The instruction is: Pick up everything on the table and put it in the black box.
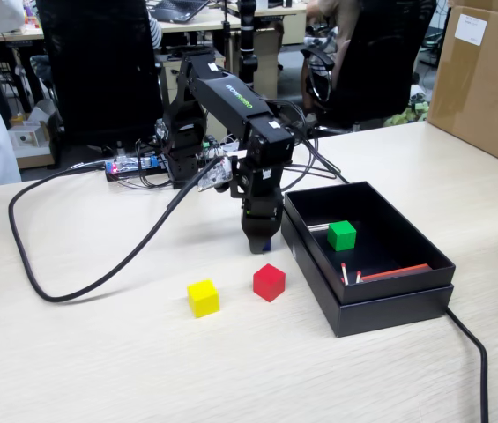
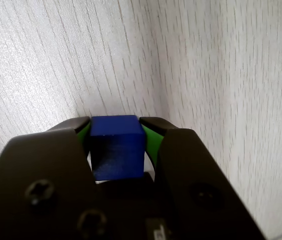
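Blue cube [image 2: 116, 147] sits clamped between the claw [image 2: 115, 131] pads, low over the table [image 2: 220, 75], beside the black box [image 1: 390, 300] (1 green cube [image 1: 342, 234] inside). Risk: grip near pad tips; cube may slip clearing the rim.

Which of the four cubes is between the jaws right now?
The blue cube, clamped between the gripper jaws. The yellow cube and red cube sit free on the table; the green cube is in the black box.
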Robot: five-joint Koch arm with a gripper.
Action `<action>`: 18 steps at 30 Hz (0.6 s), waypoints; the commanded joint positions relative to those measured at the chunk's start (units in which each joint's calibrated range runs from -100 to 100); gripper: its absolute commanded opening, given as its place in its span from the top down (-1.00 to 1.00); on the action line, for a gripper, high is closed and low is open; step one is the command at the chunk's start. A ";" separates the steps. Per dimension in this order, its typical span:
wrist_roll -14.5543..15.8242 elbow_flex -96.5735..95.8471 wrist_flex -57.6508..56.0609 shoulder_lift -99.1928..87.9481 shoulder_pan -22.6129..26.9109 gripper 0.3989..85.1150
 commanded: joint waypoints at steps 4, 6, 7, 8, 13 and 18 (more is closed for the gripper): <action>0.59 3.76 -0.30 -5.88 -0.29 0.92; 0.39 3.76 -0.48 -8.98 -0.49 0.92; 0.29 3.67 -0.82 -11.04 -0.63 0.92; 0.15 3.76 -1.43 -13.45 -0.73 0.92; -4.59 5.94 -2.12 -28.03 0.24 0.92; -9.43 23.71 -2.12 -24.47 4.20 0.92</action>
